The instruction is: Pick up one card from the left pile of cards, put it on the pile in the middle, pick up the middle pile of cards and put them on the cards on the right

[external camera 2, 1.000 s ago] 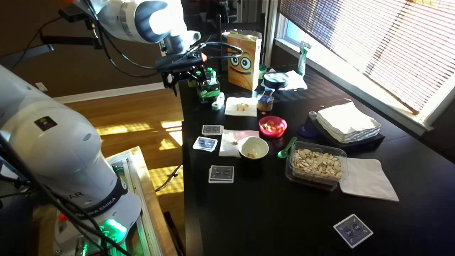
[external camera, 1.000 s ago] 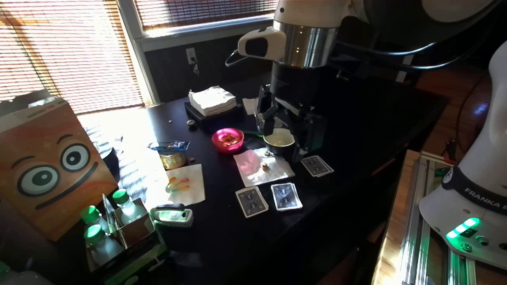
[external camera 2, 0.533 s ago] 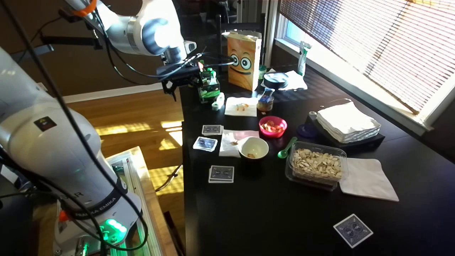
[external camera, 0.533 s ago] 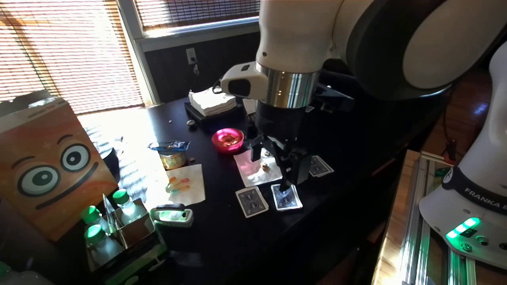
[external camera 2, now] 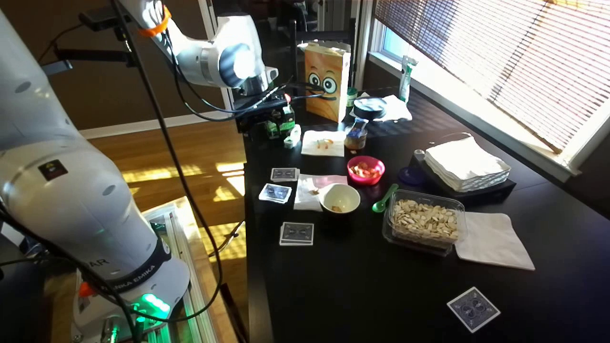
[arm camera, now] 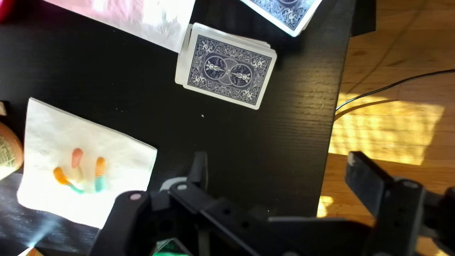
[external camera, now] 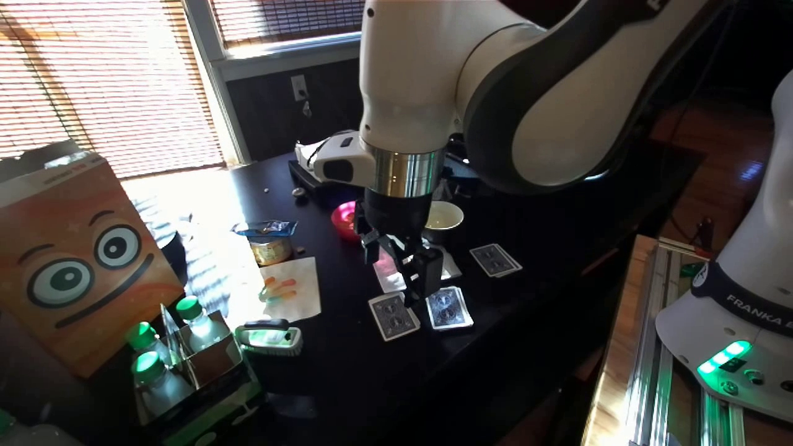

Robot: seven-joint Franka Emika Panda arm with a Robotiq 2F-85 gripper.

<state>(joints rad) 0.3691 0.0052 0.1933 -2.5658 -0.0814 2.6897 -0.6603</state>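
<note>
Three small piles of face-down blue-backed cards lie on the dark table. In an exterior view the left pile [external camera: 394,317], middle pile [external camera: 450,310] and right pile [external camera: 495,259] show; the same piles are the back pile [external camera 2: 284,174], middle pile [external camera 2: 275,193] and front pile [external camera 2: 297,233] in an exterior view. In the wrist view the left pile [arm camera: 229,71] is near the top centre and the middle pile [arm camera: 289,12] is cut off at the top. My gripper [arm camera: 279,169] is open and empty, above the table. In an exterior view the gripper [external camera: 395,279] overlaps the left pile's upper edge.
A separate card [external camera 2: 473,309] lies at the near right. A white bowl [external camera 2: 344,193], pink bowl [external camera 2: 366,180], seed container [external camera 2: 458,214] and napkin stack [external camera 2: 469,162] stand on the table. A bottle carrier [external camera: 214,362], brush [external camera: 269,337] and napkin with gummy worms [arm camera: 53,124] are near the gripper.
My gripper has come down and moved left in an exterior view, from over the white bowl past the middle pile to the left pile. The cards have not moved.
</note>
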